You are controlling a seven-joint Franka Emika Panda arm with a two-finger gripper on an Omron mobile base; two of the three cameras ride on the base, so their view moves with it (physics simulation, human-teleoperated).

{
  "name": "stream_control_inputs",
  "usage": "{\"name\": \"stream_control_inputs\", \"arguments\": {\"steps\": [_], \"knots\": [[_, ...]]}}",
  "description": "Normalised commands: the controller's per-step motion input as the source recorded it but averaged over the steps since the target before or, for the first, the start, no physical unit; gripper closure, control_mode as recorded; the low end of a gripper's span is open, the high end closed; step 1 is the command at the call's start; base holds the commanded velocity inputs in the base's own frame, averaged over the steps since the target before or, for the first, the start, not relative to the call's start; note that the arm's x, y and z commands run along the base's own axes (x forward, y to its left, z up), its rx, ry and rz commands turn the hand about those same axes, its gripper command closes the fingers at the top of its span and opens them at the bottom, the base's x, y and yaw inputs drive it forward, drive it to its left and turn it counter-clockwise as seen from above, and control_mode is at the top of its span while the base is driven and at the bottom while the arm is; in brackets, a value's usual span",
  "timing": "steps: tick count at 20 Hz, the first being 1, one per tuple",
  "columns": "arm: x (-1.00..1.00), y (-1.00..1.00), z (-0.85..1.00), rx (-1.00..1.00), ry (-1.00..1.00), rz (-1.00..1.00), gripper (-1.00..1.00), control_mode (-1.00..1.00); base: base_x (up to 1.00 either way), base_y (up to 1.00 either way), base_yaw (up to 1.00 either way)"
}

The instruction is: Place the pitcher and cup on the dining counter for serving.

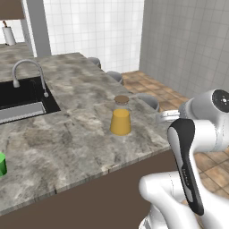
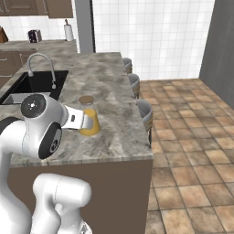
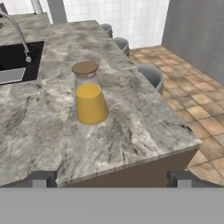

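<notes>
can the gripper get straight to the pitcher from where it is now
Probably yes: the open gripper faces the pitcher, which stands upright on the dining counter with bare stone between them.

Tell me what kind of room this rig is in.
Looks like a home kitchen, rendered: a marbled dining counter with a sink and faucet, stools along its far side, tiled walls. A pitcher of juice stands on it.

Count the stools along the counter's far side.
3, in a row beside the counter: nearest stool, middle stool, farthest stool. More could be hidden.
</notes>
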Motion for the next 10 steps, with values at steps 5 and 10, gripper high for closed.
{"name": "stream_control_inputs", "arguments": {"steps": [5, 10], "knots": [[0.00, 0.00, 0.00, 0.00, 0.00, 0.00, -1.00, -1.00, 0.00, 0.00, 0.00], [0.00, 0.00, 0.00, 0.00, 0.00, 0.00, -1.00, 1.00, -0.18, 0.00, 0.01]]}}
